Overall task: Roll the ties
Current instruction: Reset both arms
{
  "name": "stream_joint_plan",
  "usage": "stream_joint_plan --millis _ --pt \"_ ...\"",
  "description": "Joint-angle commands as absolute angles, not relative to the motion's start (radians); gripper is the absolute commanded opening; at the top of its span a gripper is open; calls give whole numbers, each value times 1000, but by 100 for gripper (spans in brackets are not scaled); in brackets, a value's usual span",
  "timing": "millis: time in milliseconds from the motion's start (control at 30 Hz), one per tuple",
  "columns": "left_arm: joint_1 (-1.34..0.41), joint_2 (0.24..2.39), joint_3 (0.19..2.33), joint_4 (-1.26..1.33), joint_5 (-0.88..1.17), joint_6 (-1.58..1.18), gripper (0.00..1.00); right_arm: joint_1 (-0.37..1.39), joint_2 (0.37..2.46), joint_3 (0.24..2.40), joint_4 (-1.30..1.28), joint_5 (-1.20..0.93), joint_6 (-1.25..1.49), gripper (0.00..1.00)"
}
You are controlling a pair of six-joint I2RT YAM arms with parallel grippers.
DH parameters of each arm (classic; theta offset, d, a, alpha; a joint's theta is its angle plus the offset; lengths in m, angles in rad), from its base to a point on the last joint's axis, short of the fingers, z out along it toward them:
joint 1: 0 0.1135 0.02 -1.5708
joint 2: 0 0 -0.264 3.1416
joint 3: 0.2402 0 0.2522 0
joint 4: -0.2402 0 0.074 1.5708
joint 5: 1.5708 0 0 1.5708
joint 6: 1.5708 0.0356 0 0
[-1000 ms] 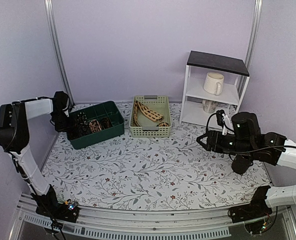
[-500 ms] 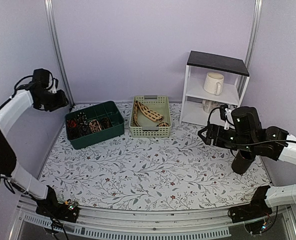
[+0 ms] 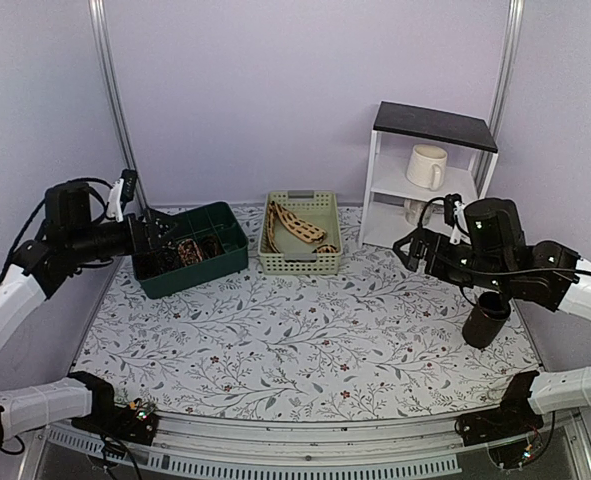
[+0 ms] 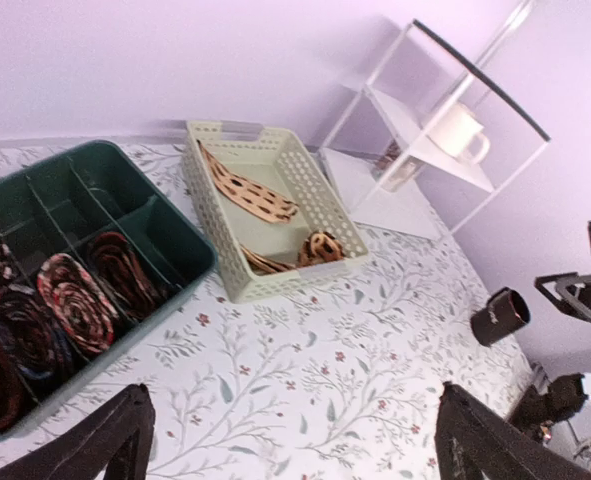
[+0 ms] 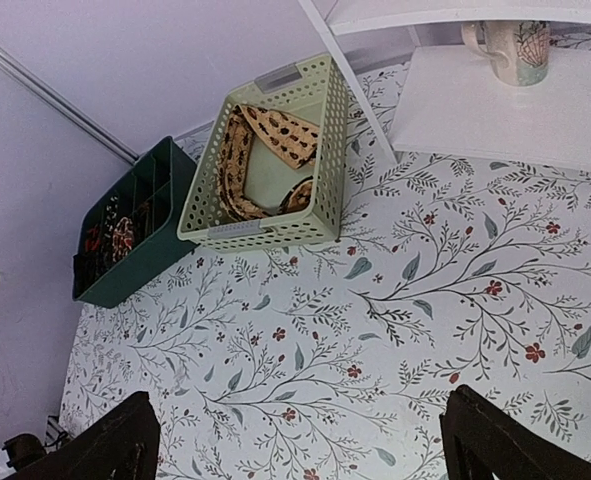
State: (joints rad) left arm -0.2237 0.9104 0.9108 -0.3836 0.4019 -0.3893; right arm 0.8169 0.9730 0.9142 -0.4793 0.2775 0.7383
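Rolled ties [image 4: 73, 312] sit coiled in separate compartments of the green bin [image 4: 170, 245] at the desk's far left corner, which likely keeps them from unwinding. The beige tie [image 4: 243, 192] lies loose in the cream basket [image 4: 305, 190] mid far edge, apparently next to roll. The left gripper [image 4: 293, 400] and right gripper [image 5: 300, 400] hang spread and empty.

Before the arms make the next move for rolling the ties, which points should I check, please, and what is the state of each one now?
1. Left gripper open, nothing between its fingers: ok.
2. Right gripper open, empty: ok.
3. Beige fabric tie with dark brown markings lies unrolled and visible in the pale green perforated plastic basket: ok.
4. Dark green divided plastic bin has a free compartment: ok, the rear ones look empty.
5. Black cylindrical cup stands away from the basket: ok.
6. Small patterned coil in the basket is a tight finished roll: cannot tell.
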Motion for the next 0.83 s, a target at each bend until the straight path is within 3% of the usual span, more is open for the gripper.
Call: stream_joint_plan --millis 0,400,800 --pt "-265 845 813 -209 516 -526 99 812 995 952 -428 224 724 100" --pt "-275 809 728 -156 538 -504 99 813 1030 1000 -372 190 724 100" --pt "-275 832 780 -217 460 -453 99 812 1034 1010 -384 195 725 100"
